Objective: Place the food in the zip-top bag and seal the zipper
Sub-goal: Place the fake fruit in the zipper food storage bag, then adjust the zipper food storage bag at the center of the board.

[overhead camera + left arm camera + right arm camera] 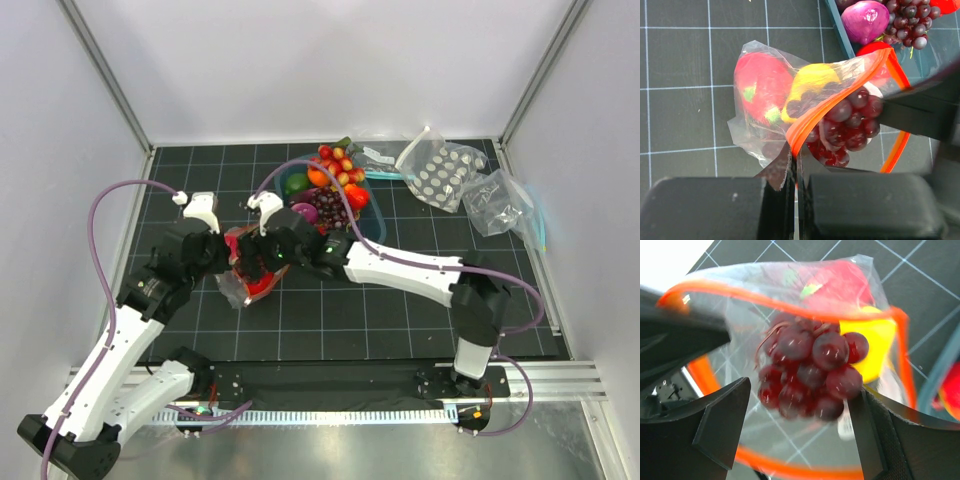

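Left tool (797, 184) is clamped tight on the edge of the zip-top bag (752, 132), right by the orange-red zipper (840, 96), holding the mouth wide open above the counter (680, 60). Right tool (801, 390) straddles the dark purple grapes (810, 370) in that mouth, one finger (880, 435) touching them, though I cannot tell if it truly grips. A red fruit (760, 85) and a yellow one (810, 79) sit inside the bag.
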You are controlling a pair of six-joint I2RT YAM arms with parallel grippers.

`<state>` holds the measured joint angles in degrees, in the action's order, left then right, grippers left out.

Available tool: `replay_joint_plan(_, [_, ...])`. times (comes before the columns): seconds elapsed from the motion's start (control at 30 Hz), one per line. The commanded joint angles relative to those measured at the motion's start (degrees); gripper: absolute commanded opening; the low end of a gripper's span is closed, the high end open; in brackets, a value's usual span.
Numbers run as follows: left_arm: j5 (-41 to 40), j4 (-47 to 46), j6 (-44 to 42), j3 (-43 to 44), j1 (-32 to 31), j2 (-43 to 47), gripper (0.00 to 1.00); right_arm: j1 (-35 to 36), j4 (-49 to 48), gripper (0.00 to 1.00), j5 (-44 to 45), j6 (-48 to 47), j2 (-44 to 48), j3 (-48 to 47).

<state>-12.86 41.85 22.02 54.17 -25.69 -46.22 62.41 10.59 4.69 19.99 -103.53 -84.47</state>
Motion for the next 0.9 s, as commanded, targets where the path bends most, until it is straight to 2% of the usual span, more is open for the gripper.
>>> replay_joint_plan(0.0, [-0.94,-2.12,-0.31,0.23,0.29,0.69,0.0,-0.01,-2.07,0.84,2.25,0.14,9.73,1.84])
replay_joint_plan(0.13, [-1.11,-2.03,-0.31,0.14,0.21,0.69,0.0,-0.1,-0.31,0.84,3.66,-0.04,15.27,5.27])
replay_joint_plan(0.27, [-1.2,-2.03,-0.31,0.14,0.29,0.69,0.0,-0.1,5.65,0.81,9.52,-0.39,19.06,6.68])
replay_joint_plan(0.5, [-1.2,-2.12,-0.31,0.14,0.29,0.6,0.0,-0.19,15.77,0.64,17.28,3.29,18.54,3.87])
replay_joint_plan(0.7, [-1.2,-2.03,-0.31,0.23,0.29,0.69,0.0,-0.98,15.69,0.47,17.29,5.76,14.76,2.99])
replay_joint_plan(0.87, [-0.94,-1.94,-0.31,0.23,0.29,0.78,0.0,-1.06,14.29,0.41,17.02,6.03,11.6,2.37])
